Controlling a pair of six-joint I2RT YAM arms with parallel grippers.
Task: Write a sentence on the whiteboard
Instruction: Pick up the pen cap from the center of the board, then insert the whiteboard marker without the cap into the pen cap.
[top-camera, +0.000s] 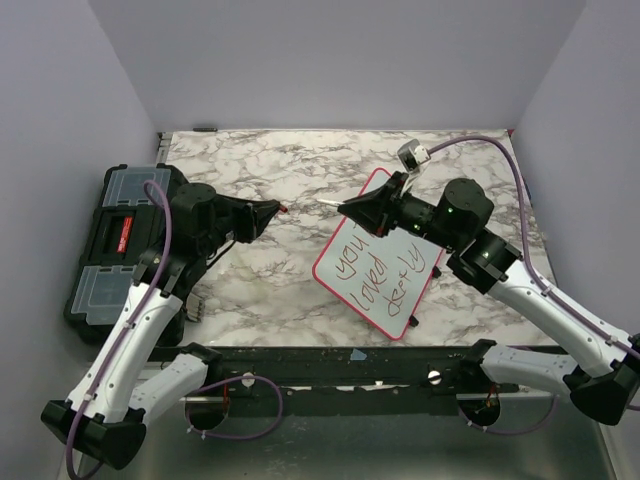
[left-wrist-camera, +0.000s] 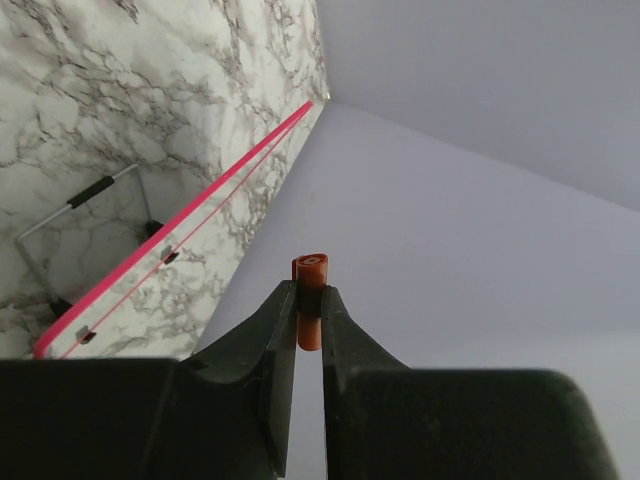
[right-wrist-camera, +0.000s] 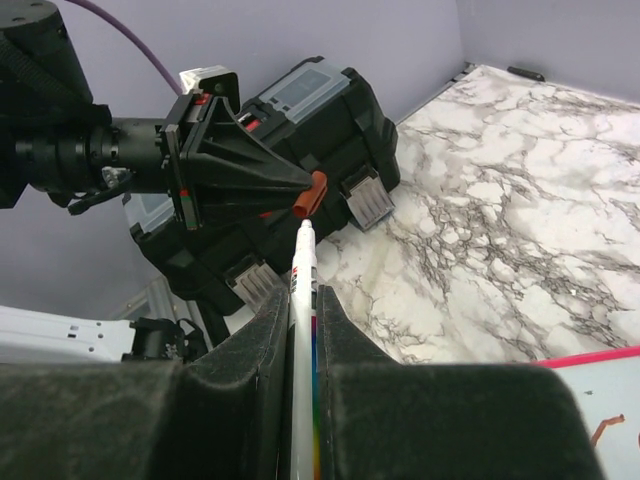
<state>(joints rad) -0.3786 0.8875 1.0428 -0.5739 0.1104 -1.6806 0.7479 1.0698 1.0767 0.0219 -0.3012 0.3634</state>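
The whiteboard, red-framed, lies at the table's right of centre with red handwriting on it. Its red edge also shows in the left wrist view, and a corner in the right wrist view. My right gripper hovers over the board's far left corner, shut on a white marker that points left. My left gripper faces it, shut on an orange-red cap. The marker's tip sits just short of the cap.
A black toolbox fills the table's left edge behind the left arm. Lilac walls enclose the marble table on three sides. A small dark item lies at the far edge.
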